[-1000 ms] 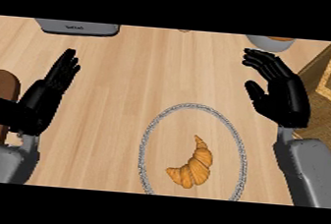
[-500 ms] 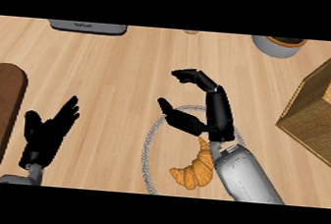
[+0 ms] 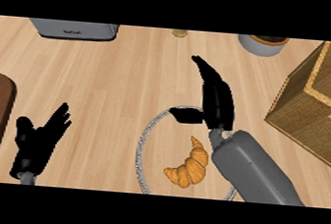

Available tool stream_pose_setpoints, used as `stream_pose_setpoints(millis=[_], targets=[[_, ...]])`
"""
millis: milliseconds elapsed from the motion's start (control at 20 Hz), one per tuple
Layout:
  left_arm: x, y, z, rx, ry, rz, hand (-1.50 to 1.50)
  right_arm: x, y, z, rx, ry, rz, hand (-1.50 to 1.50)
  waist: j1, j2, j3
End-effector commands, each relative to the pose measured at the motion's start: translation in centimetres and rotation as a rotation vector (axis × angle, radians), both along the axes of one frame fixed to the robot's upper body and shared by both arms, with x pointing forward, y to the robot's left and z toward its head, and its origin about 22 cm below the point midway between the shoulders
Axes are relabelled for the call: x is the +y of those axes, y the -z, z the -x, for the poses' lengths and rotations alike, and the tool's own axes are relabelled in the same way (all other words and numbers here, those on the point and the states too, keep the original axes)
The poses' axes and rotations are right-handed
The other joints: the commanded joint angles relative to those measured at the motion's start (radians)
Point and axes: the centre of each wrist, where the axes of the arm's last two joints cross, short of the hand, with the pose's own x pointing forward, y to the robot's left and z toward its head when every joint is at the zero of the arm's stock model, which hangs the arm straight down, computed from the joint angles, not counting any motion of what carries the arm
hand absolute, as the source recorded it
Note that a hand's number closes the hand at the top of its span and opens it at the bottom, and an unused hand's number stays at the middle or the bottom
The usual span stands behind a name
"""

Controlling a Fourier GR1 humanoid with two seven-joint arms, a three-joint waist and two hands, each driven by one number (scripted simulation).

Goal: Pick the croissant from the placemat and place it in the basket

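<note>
I see the croissant [image 3: 188,164] lying on the placemat [image 3: 143,141] at lower centre, touched by no finger, just left of my right forearm [image 3: 255,173]. The right hand [image 3: 216,99] is above it in the frame, its fingers [image 3: 209,78] straight, together and pointing away, thumb out sideways. The left hand [image 3: 39,141] rests open at lower left. The basket [image 3: 319,96] stands at the right edge.
</note>
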Motion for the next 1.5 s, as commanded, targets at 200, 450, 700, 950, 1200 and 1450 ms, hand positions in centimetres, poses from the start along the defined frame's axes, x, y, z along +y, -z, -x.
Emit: stream_pose_setpoints(millis=[200, 450, 700, 950, 1200, 1450], targets=[[1.3, 3.0, 3.8, 0.192, -0.071, 0.014, 0.0, 0.6, -7.2, -0.9, 0.149, 0.073, 0.371, -1.5, -0.035, -0.013, -0.01], [0.9, 3.1, 4.3, 0.184, -0.074, 0.024, 0.0, 2.4, -11.3, 0.7, 0.361, 0.001, 0.479, -1.5, -0.041, -0.009, -0.007], [1.1, 3.1, 4.2, 0.189, -0.082, 0.011, 0.0, 2.9, -15.5, 2.2, 0.474, -0.03, 0.552, -1.5, -0.05, -0.001, -0.005], [2.3, 2.9, 4.4, 0.178, -0.104, 0.012, 0.0, 1.6, -16.5, 3.8, 0.525, -0.045, 0.589, -1.5, -0.057, 0.005, -0.004], [2.0, 2.2, 4.4, 0.162, -0.086, 0.009, 0.0, 0.8, -17.8, 5.5, 0.541, -0.046, 0.561, -1.5, -0.044, 0.007, -0.002], [-0.1, 2.3, 3.8, 0.158, -0.058, 0.021, 0.0, 0.1, -17.7, 6.4, 0.533, -0.048, 0.503, -1.5, -0.026, 0.021, -0.001]])
